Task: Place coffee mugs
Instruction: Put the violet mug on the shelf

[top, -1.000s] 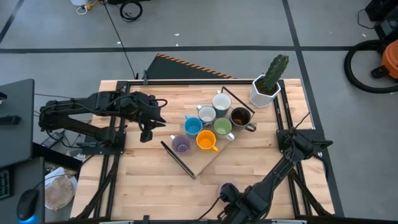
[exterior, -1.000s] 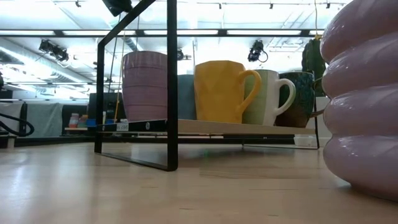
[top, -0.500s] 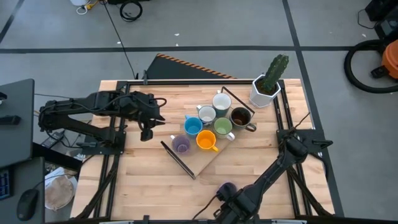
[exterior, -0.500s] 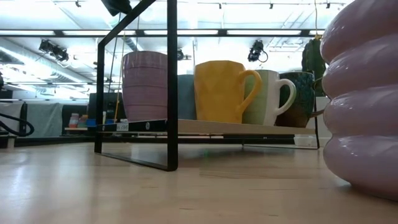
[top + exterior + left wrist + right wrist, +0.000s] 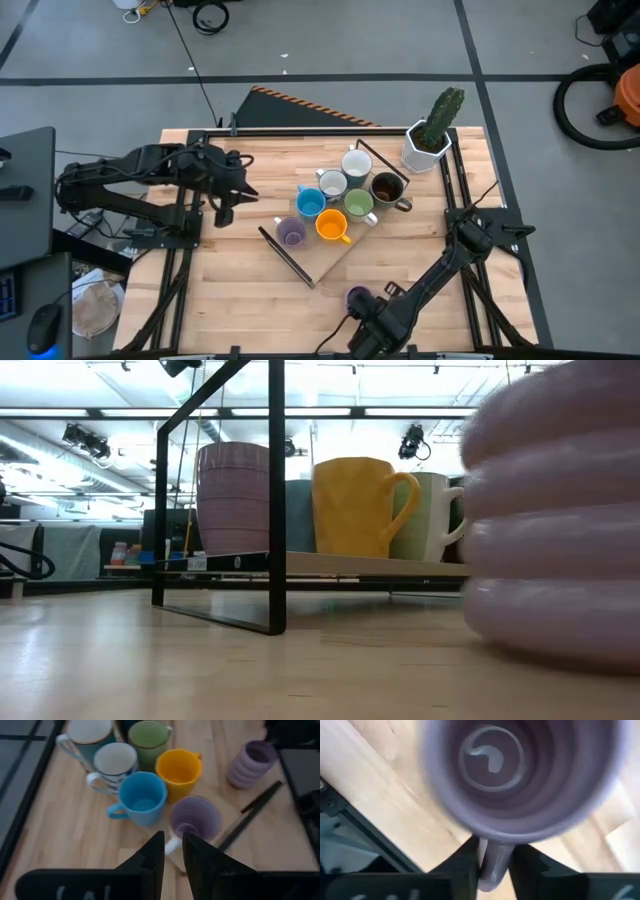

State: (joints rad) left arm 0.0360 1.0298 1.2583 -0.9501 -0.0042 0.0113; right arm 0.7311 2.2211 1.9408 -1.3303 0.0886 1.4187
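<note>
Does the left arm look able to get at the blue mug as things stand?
Probably yes. The left gripper hangs beside the rack, jaws nearly closed and empty, and the blue mug stands on the side of the cluster facing it, though the lavender mug crowds it closely.

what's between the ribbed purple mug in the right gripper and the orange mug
In the high view, bare wood and the tray's pale edge lie between the ribbed mug and the orange mug.

No legible txt, labels or nos. anywhere; faint marks on left wrist housing, prob. unreadable.
</note>
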